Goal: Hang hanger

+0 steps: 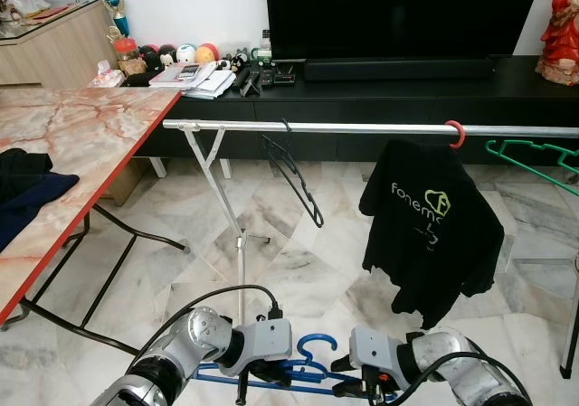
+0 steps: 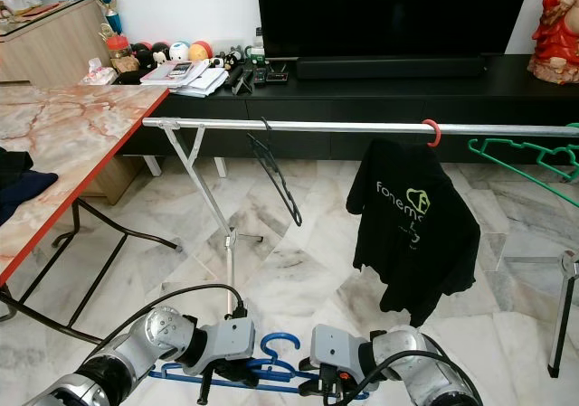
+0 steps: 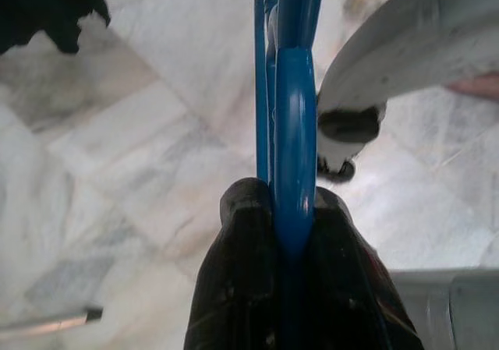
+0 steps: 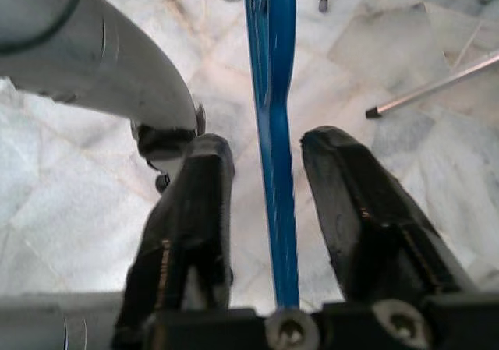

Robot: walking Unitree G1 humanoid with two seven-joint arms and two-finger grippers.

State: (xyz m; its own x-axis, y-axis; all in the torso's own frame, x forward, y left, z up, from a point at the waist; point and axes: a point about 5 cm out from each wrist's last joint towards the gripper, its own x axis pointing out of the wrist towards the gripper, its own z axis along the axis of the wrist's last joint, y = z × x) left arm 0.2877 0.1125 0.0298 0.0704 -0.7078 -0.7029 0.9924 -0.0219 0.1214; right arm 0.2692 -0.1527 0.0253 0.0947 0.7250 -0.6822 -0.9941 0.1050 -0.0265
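- Left wrist view shows the left gripper clamped tight on the blue hanger, both black fingers pressed against the plastic.
- Right wrist view has the right gripper spread wide, the hanger running between its fingers with a gap on each side, nothing touching.
- From the head, both silver arms sit low in front, only the left one holding the hanger level above the marble floor, its hook turned up between the two wrists.
- Beyond them a metal rail runs across the room on a folding stand.
- On the rail hang an empty black hanger near its left end, a black T-shirt on a red hook further right, and a green hanger at the far right.
- A marble-topped table with a red edge stands to the left, dark clothes lying at its near left edge.
- Behind the rail, a long black TV unit carries a large screen, papers and small toys.
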